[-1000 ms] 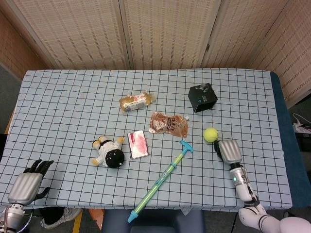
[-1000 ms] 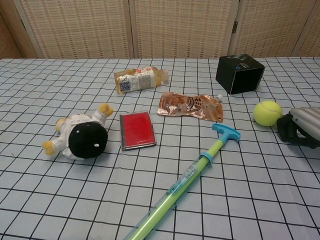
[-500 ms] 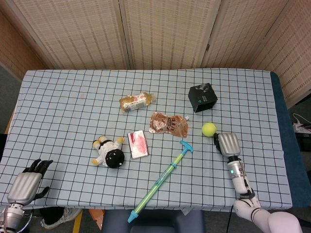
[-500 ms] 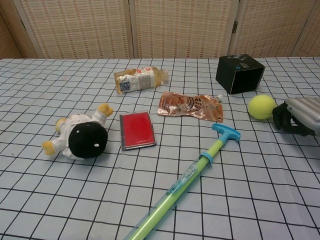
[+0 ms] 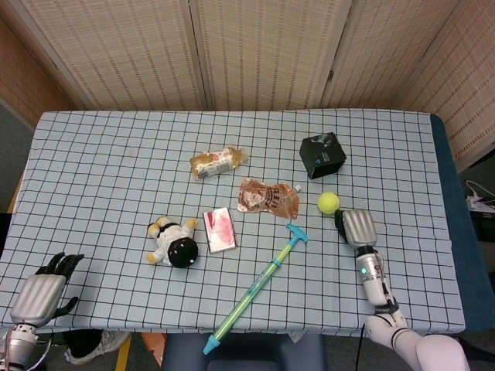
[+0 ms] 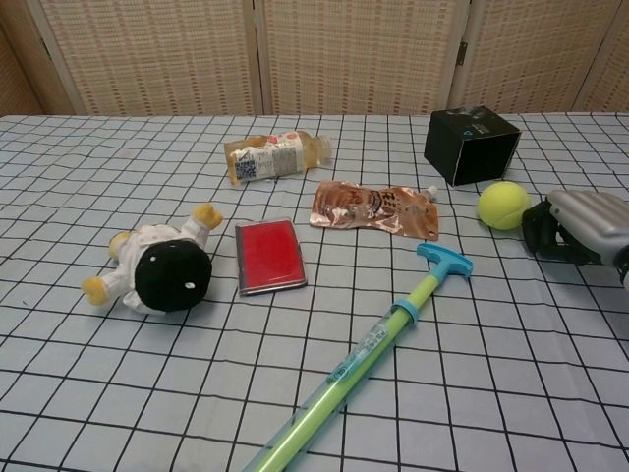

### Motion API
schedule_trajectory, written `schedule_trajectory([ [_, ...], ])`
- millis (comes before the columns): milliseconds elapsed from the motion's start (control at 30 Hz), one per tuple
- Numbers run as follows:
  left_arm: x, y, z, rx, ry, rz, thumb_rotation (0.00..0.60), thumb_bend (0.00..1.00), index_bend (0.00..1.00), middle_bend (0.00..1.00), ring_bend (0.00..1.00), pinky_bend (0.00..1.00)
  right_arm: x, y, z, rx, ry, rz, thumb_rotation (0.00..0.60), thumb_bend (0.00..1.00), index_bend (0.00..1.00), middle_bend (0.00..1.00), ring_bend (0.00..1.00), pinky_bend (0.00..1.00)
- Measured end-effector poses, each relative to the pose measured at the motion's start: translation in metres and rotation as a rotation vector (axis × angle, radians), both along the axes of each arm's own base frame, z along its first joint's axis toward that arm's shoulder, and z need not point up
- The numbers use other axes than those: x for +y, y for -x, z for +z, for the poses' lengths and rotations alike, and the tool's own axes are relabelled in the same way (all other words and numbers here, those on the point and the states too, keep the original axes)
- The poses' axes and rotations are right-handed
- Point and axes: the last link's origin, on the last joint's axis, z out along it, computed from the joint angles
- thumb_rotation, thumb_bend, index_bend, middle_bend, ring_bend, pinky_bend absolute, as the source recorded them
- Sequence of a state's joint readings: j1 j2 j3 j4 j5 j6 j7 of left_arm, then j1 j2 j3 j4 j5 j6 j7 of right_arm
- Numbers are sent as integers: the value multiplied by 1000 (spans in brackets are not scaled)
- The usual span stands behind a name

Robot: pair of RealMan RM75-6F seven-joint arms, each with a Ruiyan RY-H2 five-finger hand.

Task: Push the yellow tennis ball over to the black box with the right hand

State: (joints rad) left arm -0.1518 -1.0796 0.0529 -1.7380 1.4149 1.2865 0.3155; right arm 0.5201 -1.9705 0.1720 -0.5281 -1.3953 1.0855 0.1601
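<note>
Fuzzy ball [image 6: 503, 205]; matt box [image 6: 471, 145] — cloth-covered table [image 6: 118, 393]

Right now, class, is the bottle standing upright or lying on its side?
Lying on its side: the bottle rests lengthwise on the table, label facing up.

Right hand [image 5: 352, 228] low over the table at the right side, back of hand up, dark fingers [image 6: 543, 232] curled under, nothing held, forearm running back toward the near edge. Left hand [image 5: 42, 292] at the near left corner, fingers apart, holding nothing.
</note>
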Motion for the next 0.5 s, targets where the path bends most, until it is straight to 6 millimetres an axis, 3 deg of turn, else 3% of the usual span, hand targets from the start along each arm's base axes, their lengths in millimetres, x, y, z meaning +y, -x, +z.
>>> schedule_trajectory([
  [167,-1,-1,0,0,0,-4,600,304,121,129,64,293,3,-15,-5,-25,0,48,600,1000,844,835,895,990],
  [500,-1,-1,-1,10,10,-5,600,304,121,130,64,293,-8,-30,-11,-31,-1,67,600,1000,843,835,895,990],
])
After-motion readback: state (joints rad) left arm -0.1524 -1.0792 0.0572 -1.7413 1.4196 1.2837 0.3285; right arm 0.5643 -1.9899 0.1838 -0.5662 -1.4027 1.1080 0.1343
